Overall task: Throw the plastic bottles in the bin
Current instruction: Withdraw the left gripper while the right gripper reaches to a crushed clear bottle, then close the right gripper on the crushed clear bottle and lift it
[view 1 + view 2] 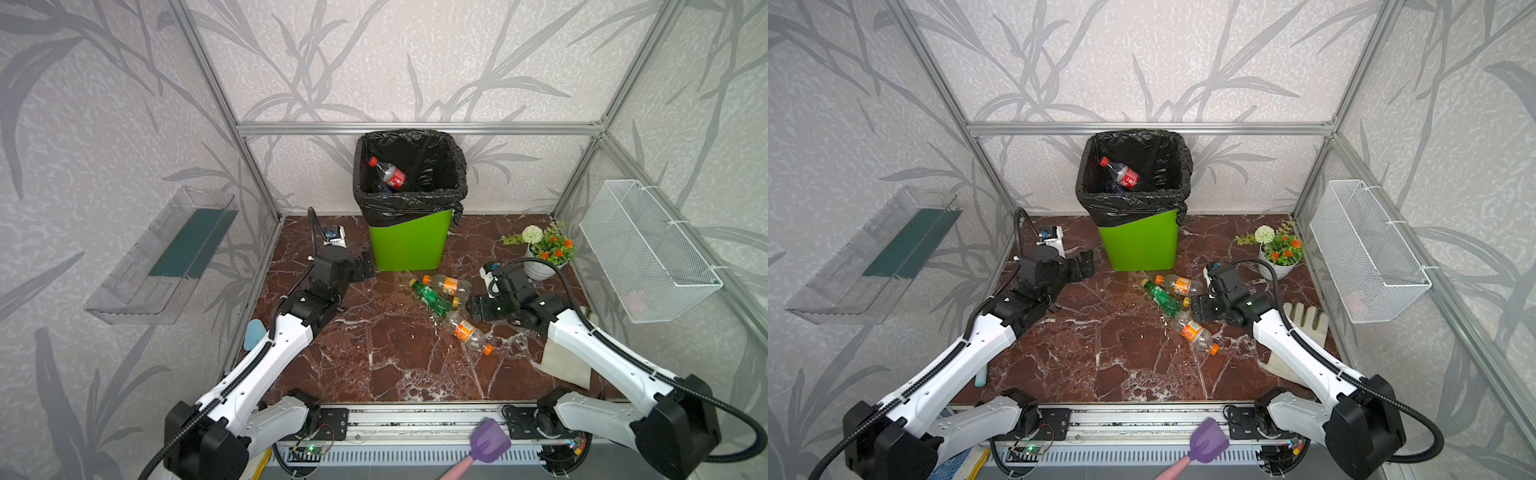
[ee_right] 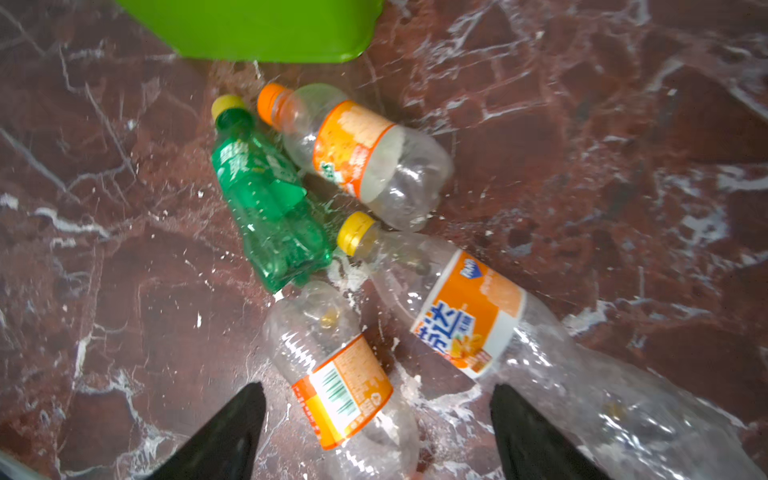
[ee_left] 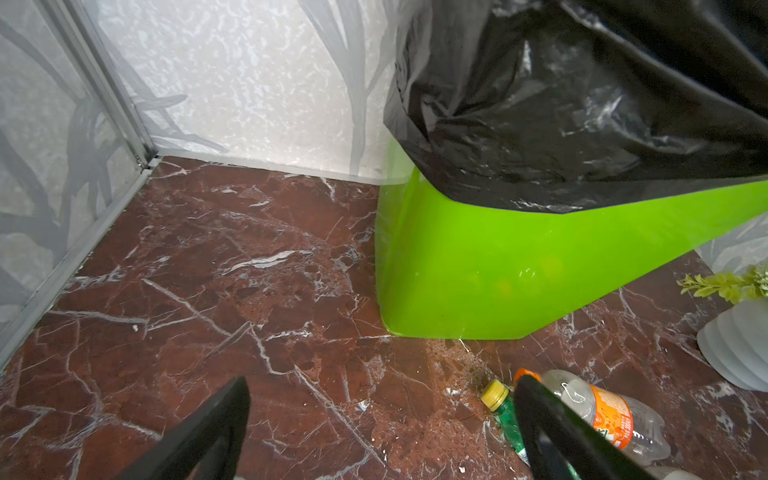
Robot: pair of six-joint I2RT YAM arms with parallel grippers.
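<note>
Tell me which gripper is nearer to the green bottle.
Right. The right gripper hovers close beside the green bottle. The left gripper is farther off, on the opposite side of it, at the base of the bin.

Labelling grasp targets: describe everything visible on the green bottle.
The green bottle is translucent green plastic with a yellow cap and a green label, apparently empty and slightly dented. It lies on its side on the marbled table, cap toward the bin, alongside an orange-capped bottle, its base seemingly against another clear bottle.
</note>
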